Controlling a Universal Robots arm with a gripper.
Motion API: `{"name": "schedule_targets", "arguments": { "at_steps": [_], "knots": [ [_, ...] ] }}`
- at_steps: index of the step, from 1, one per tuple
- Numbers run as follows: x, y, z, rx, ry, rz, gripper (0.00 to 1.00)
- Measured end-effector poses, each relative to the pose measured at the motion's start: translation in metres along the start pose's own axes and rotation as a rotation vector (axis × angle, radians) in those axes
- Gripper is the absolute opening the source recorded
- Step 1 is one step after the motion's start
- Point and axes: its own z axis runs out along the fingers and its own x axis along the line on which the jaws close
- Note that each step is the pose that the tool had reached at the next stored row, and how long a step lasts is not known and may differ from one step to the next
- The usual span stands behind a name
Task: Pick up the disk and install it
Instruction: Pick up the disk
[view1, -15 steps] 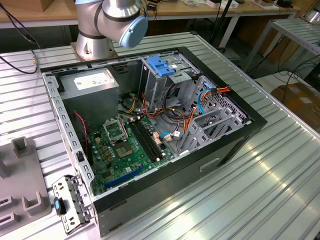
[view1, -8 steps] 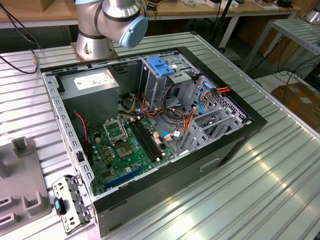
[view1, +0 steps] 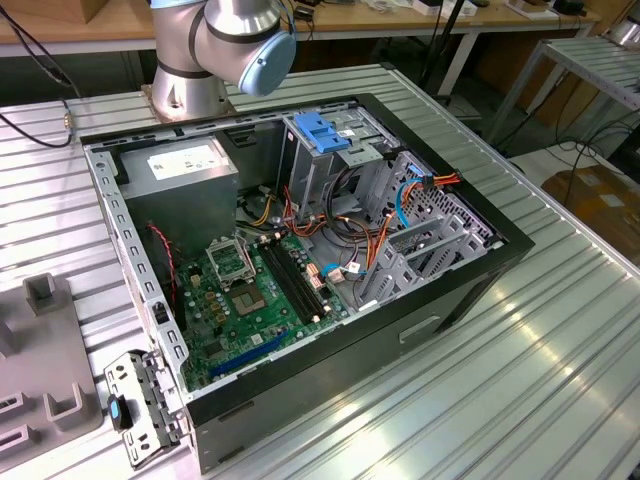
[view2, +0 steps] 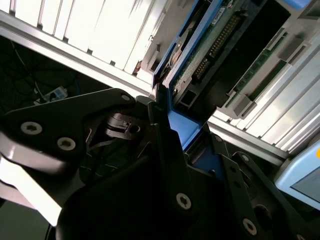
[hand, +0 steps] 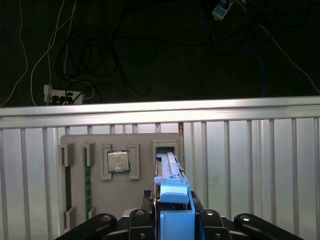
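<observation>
The disk (hand: 170, 167) stands on edge, its far end at a slot of a grey holder plate (hand: 120, 200), with a blue side rail facing the first wrist camera. My gripper (hand: 172, 209) has a black finger pressed on each side of it, shut on the disk. In the second wrist view the disk (view2: 212, 47) shows its green circuit-board underside and a blue rail, with my gripper (view2: 182, 125) clamped over its near end.
An open computer case (view1: 480, 270) lies on the ribbed metal table (view1: 560, 340), with a blue-topped metal cage (view1: 320, 135), a grey power-supply box (view1: 185, 170) and a motherboard (view1: 250, 300) inside. The arm's base (view1: 215, 50) stands behind it. The holder plate carries a processor (hand: 119, 161) and memory sticks (hand: 67, 180).
</observation>
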Motion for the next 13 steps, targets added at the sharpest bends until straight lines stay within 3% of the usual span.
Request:
{"name": "schedule_targets", "arguments": {
  "at_steps": [13],
  "knots": [
    [0.0001,0.0,-0.005,-0.0001,0.0,0.0,0.37]
  ]
}}
